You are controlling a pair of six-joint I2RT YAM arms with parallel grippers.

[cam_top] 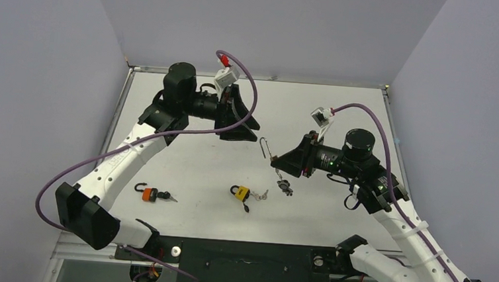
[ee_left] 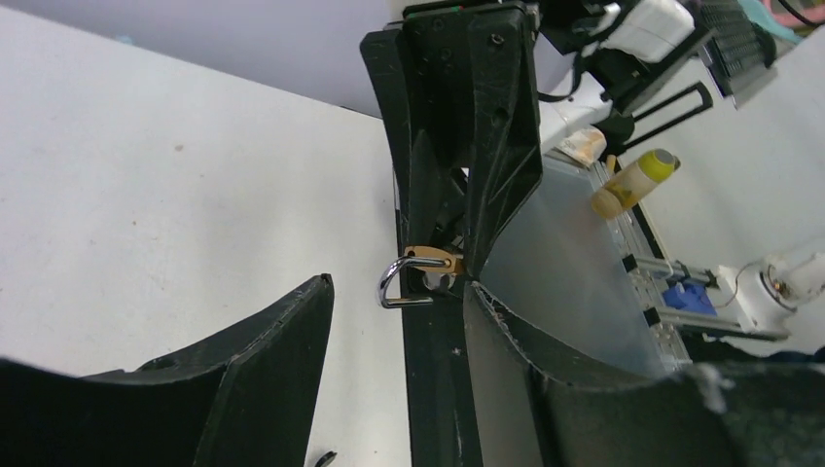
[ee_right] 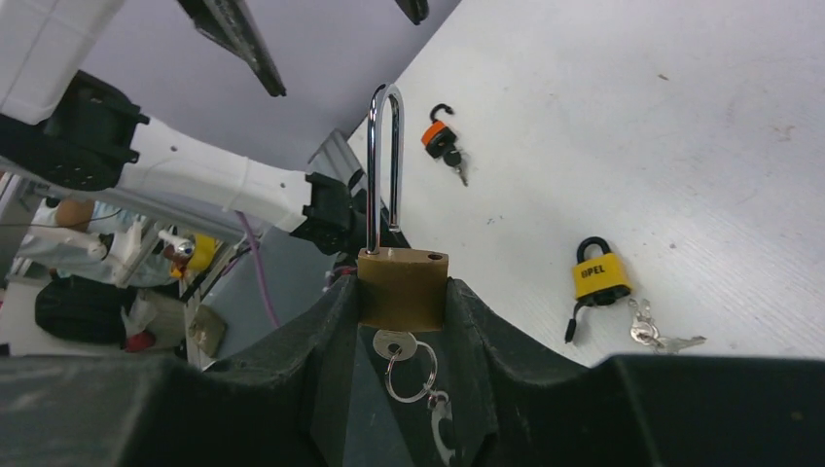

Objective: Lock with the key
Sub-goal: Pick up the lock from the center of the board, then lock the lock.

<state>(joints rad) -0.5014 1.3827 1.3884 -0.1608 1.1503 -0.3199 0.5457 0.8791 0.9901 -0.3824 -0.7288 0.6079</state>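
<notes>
A brass padlock point(ee_right: 402, 292) with a long open shackle point(ee_right: 383, 161) sits clamped between the fingers of my right gripper point(ee_right: 402, 277). Its key point(ee_right: 393, 343) is in the keyhole, and a key ring hangs below it. In the top view the right gripper point(cam_top: 277, 160) holds the padlock point(cam_top: 273, 158) above the table's middle, the shackle point(cam_top: 264, 146) pointing towards the left arm. My left gripper point(cam_top: 237, 128) is open and empty, a little to the left of and beyond the padlock. In the left wrist view its jaws point(ee_left: 397, 321) stand wide, facing the padlock point(ee_left: 429, 262).
A yellow padlock point(cam_top: 240, 193) with keys point(cam_top: 261, 195) lies on the table near the front middle. An orange padlock point(cam_top: 148, 193) with its key lies at the front left. Both also show in the right wrist view, the yellow one point(ee_right: 599, 276) and the orange one point(ee_right: 437, 138).
</notes>
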